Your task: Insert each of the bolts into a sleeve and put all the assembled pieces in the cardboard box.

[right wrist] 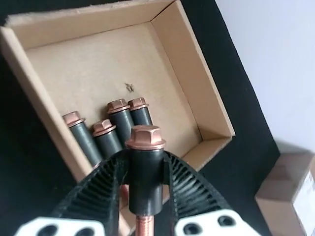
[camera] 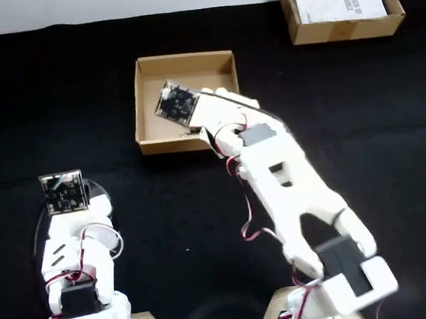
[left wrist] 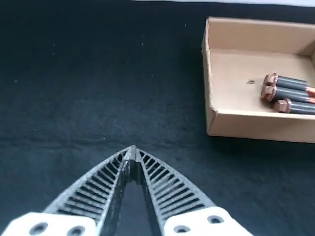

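The open cardboard box (camera: 138, 106) sits at the table's middle back. My right arm (camera: 274, 169) stretches over it. My right gripper (right wrist: 143, 164) is shut on an assembled piece (right wrist: 144, 140), a copper bolt in a dark sleeve, held head-up above the box (right wrist: 197, 73) near one wall. Several more assembled pieces (right wrist: 110, 123) lie side by side on the box floor. My left arm (camera: 72, 226) is folded back at the front left. My left gripper (left wrist: 133, 151) is shut on nothing over the black cloth, well short of the box (left wrist: 246, 123), where three pieces (left wrist: 288, 93) show.
A second cardboard box (camera: 343, 26) holding a printed sheet stands at the back right, with its corner (right wrist: 290, 191) beyond the first box. A black cloth (camera: 78, 89) covers the table, and a pale wall runs behind it.
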You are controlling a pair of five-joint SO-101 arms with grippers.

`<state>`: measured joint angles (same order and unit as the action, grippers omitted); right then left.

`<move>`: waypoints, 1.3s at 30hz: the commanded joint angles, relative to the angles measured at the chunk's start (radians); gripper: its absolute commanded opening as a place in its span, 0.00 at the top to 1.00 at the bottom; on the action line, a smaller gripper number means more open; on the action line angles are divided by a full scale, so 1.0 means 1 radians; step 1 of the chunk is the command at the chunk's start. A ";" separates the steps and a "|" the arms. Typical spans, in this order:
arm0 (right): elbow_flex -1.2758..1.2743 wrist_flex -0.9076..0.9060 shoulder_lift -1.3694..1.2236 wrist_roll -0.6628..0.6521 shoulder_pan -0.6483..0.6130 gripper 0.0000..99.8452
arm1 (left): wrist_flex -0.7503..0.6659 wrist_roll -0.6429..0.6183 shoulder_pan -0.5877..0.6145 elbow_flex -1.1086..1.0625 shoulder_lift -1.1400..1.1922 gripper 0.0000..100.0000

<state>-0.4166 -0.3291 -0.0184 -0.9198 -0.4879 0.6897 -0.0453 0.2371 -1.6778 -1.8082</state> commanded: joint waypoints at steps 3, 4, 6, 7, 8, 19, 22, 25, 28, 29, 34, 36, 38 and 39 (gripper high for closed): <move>0.081 0.159 -0.101 -0.031 -0.015 0.99 | 0.000 0.003 0.002 -0.018 -0.005 0.99; 0.081 0.168 -0.119 -0.031 -0.019 0.99 | 0.037 0.003 0.002 -0.018 -0.005 0.99; 0.081 0.191 -0.153 -0.034 -0.021 0.99 | 0.092 0.005 -0.004 -0.018 -0.010 0.99; 0.079 0.199 -0.173 -0.034 -0.021 0.99 | 0.087 0.006 -0.004 -0.018 -0.010 0.99; 0.079 0.203 -0.193 -0.035 -0.021 0.99 | 0.083 0.008 -0.004 -0.018 -0.010 0.99; 0.007 0.166 -0.223 -0.028 -0.047 0.77 | 0.081 0.009 -0.010 -0.018 -0.007 0.99; -0.021 0.147 -0.174 -0.005 -0.047 0.77 | 0.081 0.009 -0.010 -0.018 -0.005 0.99; -0.067 0.082 -0.048 0.186 -0.051 0.77 | 0.081 0.009 -0.010 -0.018 -0.004 0.99; -0.091 -0.013 0.101 0.451 -0.061 0.77 | 0.081 0.009 -0.010 -0.018 -0.004 0.99; -0.094 -0.050 0.153 0.539 -0.059 0.77 | 0.081 0.009 -0.010 -0.018 -0.004 0.99; -0.097 -0.282 0.398 0.914 -0.024 0.77 | 0.084 0.009 -0.010 -0.018 -0.004 0.99; -0.102 -0.389 0.479 1.014 0.007 0.77 | 0.086 0.009 -0.010 -0.018 -0.002 0.99; -0.127 -0.487 0.558 1.082 0.039 0.77 | 0.087 0.009 -0.010 -0.018 -0.002 0.99; -0.151 -0.527 0.598 1.103 0.054 0.77 | 0.092 0.009 -0.010 -0.018 -0.002 0.99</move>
<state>-0.5378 -0.7403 0.4450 0.0928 -0.4833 0.7741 -0.0422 0.2371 -1.6794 -1.8082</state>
